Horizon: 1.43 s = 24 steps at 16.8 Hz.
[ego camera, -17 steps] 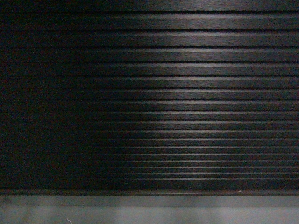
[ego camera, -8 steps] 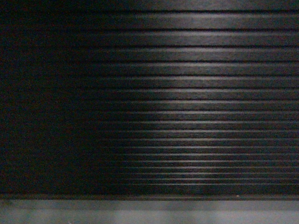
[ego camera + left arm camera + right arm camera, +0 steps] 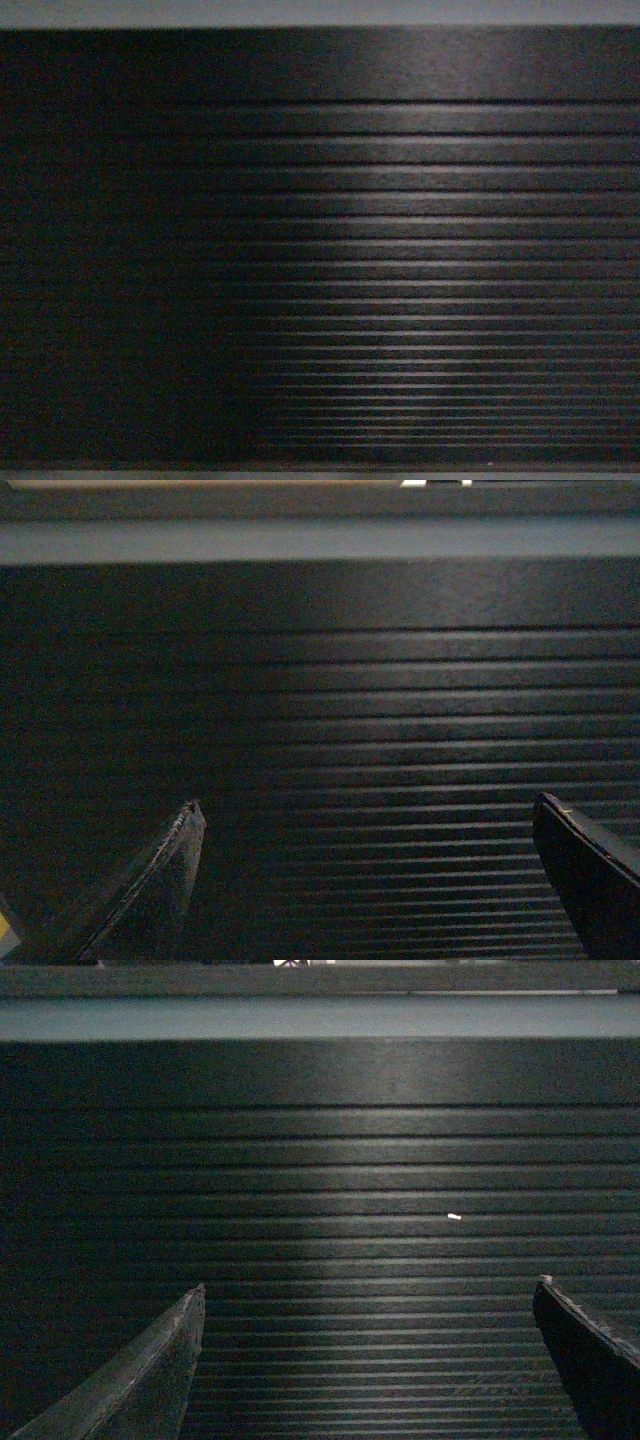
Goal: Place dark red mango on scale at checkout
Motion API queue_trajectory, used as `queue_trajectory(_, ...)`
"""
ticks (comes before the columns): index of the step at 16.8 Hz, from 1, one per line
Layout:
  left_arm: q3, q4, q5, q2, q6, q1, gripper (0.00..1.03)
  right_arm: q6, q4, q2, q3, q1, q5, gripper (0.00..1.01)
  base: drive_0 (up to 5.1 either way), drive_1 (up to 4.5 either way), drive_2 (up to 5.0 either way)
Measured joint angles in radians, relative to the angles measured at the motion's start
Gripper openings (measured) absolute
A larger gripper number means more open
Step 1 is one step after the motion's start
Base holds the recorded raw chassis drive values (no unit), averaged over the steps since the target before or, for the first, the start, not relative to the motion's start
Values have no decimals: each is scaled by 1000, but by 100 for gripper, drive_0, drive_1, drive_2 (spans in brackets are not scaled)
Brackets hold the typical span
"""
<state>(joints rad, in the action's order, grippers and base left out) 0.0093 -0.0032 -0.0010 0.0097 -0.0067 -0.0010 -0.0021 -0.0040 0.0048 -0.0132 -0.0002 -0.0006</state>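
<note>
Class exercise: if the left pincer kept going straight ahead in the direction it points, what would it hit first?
Most likely the ribbed black front panel of the checkout, which fills the view ahead of the open, empty left pincer. Nothing shows between them, though how far off the panel is cannot be judged.

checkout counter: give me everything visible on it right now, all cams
The checkout fills the head view: a black front panel with horizontal ribs, matte, with a soft sheen right of centre. A plain band runs above the ribs, with the pale top edge over it. Both wrist views face the same panel; a small white speck sits on it. Nothing touches it.
</note>
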Motion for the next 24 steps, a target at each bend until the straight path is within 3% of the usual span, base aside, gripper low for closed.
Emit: queue_trajectory(24, 0, 0, 1, 0, 7, 0, 98, 2, 0, 0, 0, 0, 1, 98, 0, 0, 0)
